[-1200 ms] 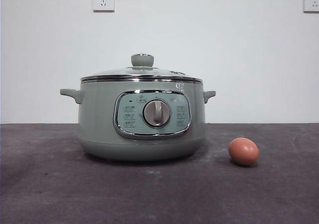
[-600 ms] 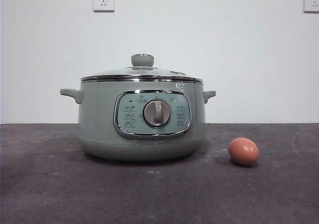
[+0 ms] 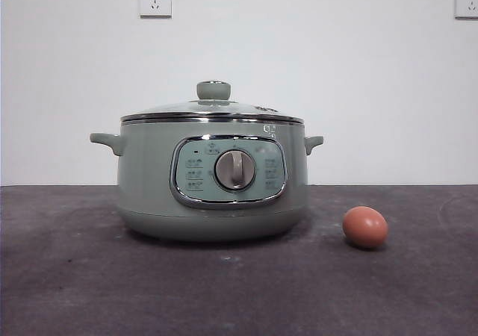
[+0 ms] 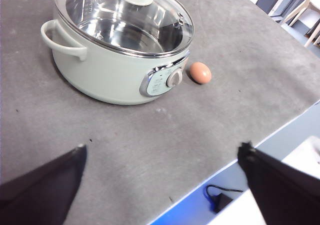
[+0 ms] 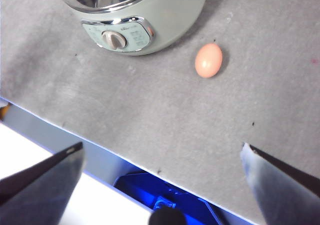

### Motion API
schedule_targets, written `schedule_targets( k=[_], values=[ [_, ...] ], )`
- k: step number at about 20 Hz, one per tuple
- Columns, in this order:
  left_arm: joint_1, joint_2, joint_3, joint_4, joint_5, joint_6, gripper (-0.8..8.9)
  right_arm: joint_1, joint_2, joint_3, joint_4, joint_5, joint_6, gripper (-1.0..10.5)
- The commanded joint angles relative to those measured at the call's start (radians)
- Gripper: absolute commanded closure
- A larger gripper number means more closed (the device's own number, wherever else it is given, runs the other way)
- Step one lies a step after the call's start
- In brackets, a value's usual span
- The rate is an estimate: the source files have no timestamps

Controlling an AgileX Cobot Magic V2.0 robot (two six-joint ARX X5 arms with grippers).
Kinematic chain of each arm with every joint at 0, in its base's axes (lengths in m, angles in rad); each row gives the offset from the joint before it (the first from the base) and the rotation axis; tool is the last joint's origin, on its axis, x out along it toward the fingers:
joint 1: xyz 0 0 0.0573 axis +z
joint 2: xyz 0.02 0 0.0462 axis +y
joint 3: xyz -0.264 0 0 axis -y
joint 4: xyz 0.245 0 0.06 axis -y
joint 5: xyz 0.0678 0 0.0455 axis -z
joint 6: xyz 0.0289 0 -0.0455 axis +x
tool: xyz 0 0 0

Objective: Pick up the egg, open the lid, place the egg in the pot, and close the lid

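Observation:
The pale green pot (image 3: 213,179) stands at the table's middle with its dial facing the front camera. On it rests the glass lid (image 3: 213,110) with its green knob (image 3: 213,90). The reddish-brown egg (image 3: 365,227) lies on the table just right of the pot, apart from it. The left wrist view looks down on the pot (image 4: 107,72), lid (image 4: 122,17) and egg (image 4: 200,72) from high above; my left gripper (image 4: 162,160) is open, holding nothing. My right gripper (image 5: 162,157) is open too, high over the table's front edge, with the egg (image 5: 208,60) beyond it.
The dark grey table (image 3: 239,291) runs to a white wall with two sockets (image 3: 155,0). Its front edge (image 5: 100,150) shows in the right wrist view, with blue-lit gear below. Neither arm shows in the front view.

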Motion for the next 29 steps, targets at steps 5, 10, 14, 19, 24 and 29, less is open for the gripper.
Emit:
schedule_targets(
  k=[5, 10, 14, 19, 24, 29],
  values=[
    [-0.003, -0.001, 0.005, 0.007, 0.003, 0.006, 1.53, 0.030, 0.107, 0.004, 0.077, 0.000, 0.029, 3.2],
    [-0.003, -0.001, 0.005, 0.007, 0.003, 0.006, 1.53, 0.121, 0.320, 0.004, 0.208, 0.022, 0.051, 3.2],
    [-0.003, -0.001, 0.005, 0.007, 0.003, 0.006, 1.53, 0.197, 0.508, 0.004, 0.311, 0.141, 0.060, 3.2],
    [-0.003, -0.001, 0.005, 0.007, 0.003, 0.006, 1.53, 0.262, 0.693, 0.004, 0.454, 0.240, 0.076, 3.2],
    [-0.003, -0.001, 0.005, 0.007, 0.002, 0.006, 1.53, 0.300, 0.813, 0.004, 0.590, 0.300, 0.091, 3.8],
    [-0.003, -0.001, 0.005, 0.007, 0.002, 0.006, 1.53, 0.309, 0.910, 0.004, 0.645, 0.320, 0.094, 3.8]
  ],
)
